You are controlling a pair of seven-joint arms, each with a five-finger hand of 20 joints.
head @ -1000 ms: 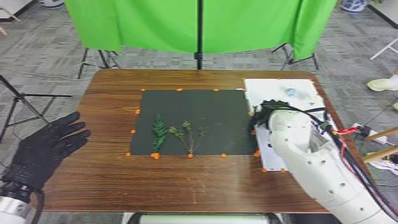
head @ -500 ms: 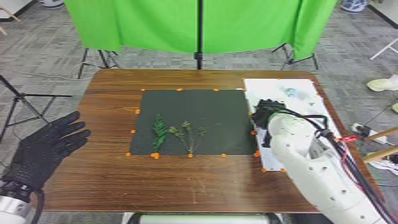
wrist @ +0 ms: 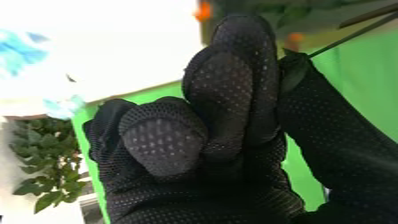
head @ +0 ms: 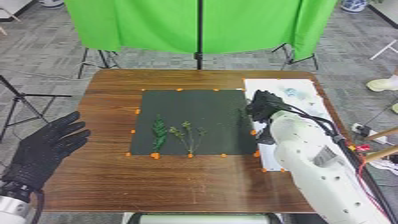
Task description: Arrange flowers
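Bright, diffuse light fills the head view, leaving a soft sheen on the brown wooden table (head: 191,189) and gentle shading in the folds of the green cloth (head: 133,30); its source can't be told. In the right wrist view, the white sheet (wrist: 115,45) is blown out (glare swallows nearly all its surface), while the orange marker (wrist: 204,11) is blurred.

It looks like a lab, with a white robot arm (head: 306,145), green backdrop (head: 142,30) and carpeted floor (head: 53,55).
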